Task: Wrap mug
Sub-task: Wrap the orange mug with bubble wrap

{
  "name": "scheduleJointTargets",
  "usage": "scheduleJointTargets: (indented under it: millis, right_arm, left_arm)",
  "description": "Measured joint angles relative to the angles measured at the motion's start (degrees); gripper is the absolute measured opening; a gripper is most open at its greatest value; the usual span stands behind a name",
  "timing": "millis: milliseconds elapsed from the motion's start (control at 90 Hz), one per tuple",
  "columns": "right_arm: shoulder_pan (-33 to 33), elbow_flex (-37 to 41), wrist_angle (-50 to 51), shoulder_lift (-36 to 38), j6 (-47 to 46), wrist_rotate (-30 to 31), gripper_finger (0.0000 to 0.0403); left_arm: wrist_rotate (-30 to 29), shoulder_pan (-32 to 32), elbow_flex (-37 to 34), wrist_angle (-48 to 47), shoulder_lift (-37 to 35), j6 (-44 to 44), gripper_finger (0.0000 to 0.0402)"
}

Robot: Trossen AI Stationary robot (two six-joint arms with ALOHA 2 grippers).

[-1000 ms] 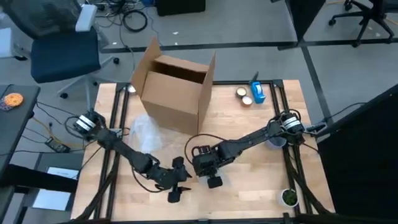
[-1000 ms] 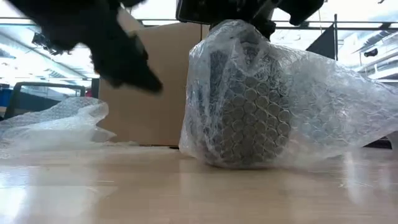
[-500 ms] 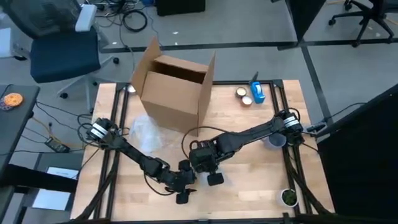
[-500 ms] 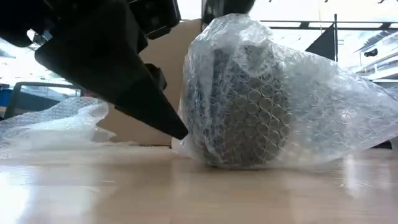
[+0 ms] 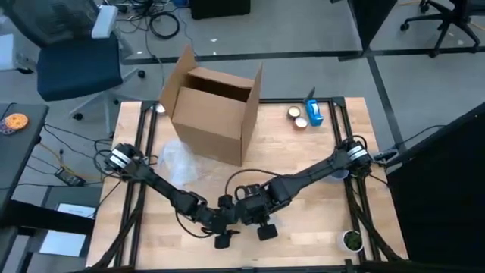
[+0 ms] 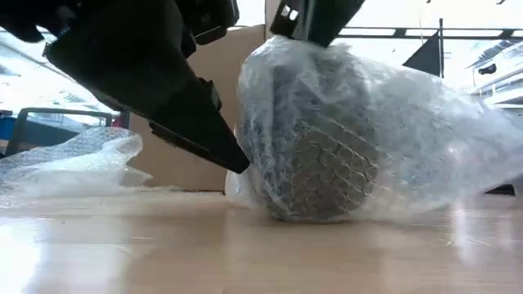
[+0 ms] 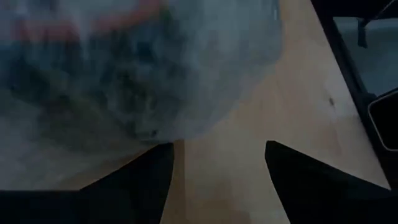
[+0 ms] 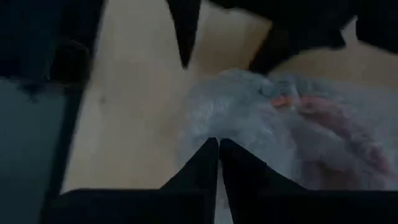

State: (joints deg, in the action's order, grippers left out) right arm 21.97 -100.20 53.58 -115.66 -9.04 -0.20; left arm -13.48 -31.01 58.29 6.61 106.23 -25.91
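Wrap [image 6: 425, 155] hides most of my dark mug [image 6: 315, 147]; right gripper [image 8: 217, 163] pinches it shut, left gripper [image 7: 217, 163] spread open beside.

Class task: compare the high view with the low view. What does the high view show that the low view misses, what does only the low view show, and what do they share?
Only the high view shows the tape rolls, the blue item beside them, the open top of the box and both whole arms meeting near the table's front edge. Only the low view shows the mug close up, dark inside its bubble wrap, resting on the table, with a gripper finger at its side. Both show the box and the spare wrap sheet.
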Motion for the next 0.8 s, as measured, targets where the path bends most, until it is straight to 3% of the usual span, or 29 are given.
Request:
scheduleJointTargets:
  millis: [144, 300, 444, 600, 800]
  right_arm:
    - [-2.69, 4.28, -4.11, 0.29, -0.17, -0.16, 0.0]
    - [-4.84, 4.85, -9.66, -0.16, 0.29, -5.76, 0.0]
    - [-4.74, 1.0, -7.38, -0.35, 0.63, -6.38, 0.0]
    - [-3.64, -3.92, -3.26, -0.23, 1.44, -2.48, 0.0]
    - [-2.97, -3.84, 0.59, -0.06, 0.09, 0.02, 0.0]
  left_arm:
    - [1.54, -0.01, 4.64, -8.14, -0.48, 2.15, 0.0239]
    - [1.6, -0.2, 10.49, -19.09, -0.5, 3.28, 0.0239]
    - [1.56, -0.79, 12.67, -21.94, -0.52, 3.32, 0.0239]
    - [1.51, -1.02, 12.75, -21.86, -0.54, 3.34, 0.0239]
    - [1.35, -0.99, 12.75, -22.41, -0.54, 3.24, 0.0239]
